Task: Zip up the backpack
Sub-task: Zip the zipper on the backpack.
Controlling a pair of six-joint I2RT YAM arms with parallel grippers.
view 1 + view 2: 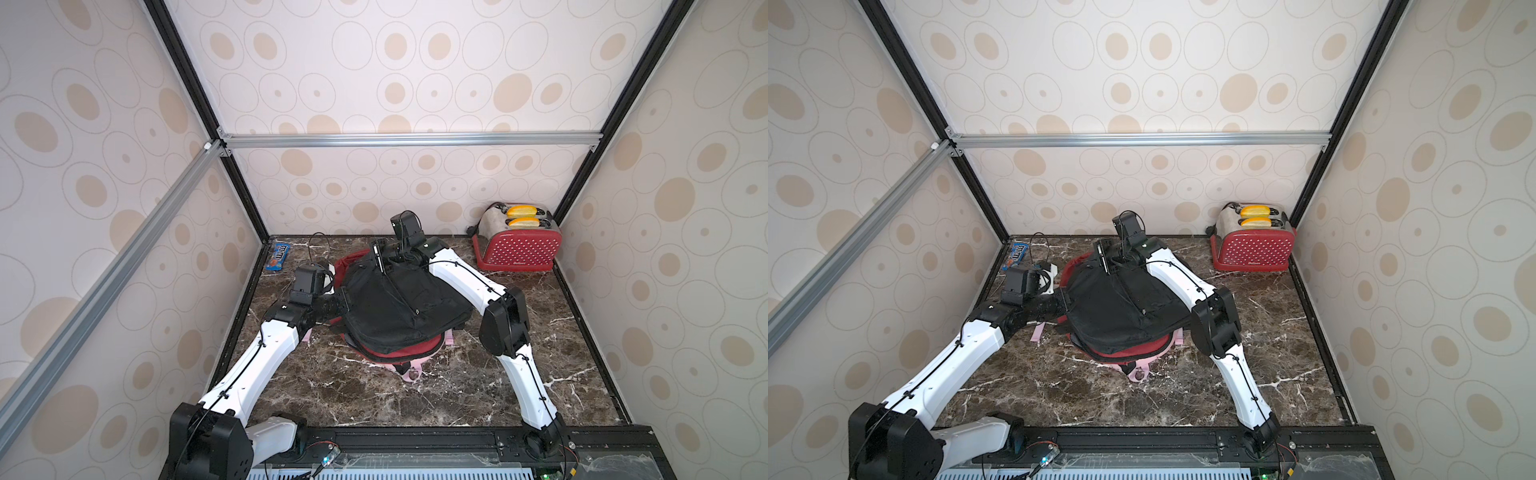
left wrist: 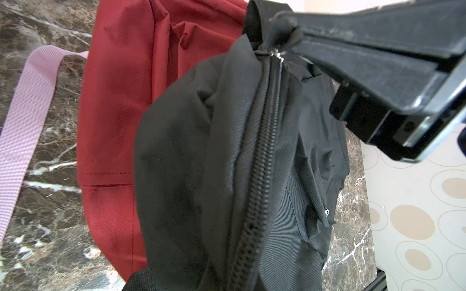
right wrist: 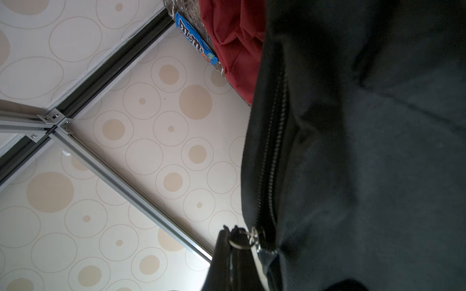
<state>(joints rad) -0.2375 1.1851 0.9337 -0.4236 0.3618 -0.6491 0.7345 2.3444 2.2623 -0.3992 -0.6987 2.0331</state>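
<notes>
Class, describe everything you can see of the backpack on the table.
The backpack lies slumped on the marble table: black woven front panel on top, dark red body beneath, pink webbing straps poking out. A black coil zipper runs along the black panel's edge. The left gripper pinches fabric at one zipper end; the right gripper is shut on the metal pull ring.

We read this as a robot test cell in a lab, dressed like a home. Aluminium frame rail (image 1: 407, 139), circle-print wallpaper panels (image 1: 415, 62), marble-look tabletop (image 1: 374, 395). Red toaster (image 1: 517, 245) at 1 o'clock, candy packet (image 1: 277, 257) at 11, black mounting rail (image 1: 415, 438) at 6.
</notes>
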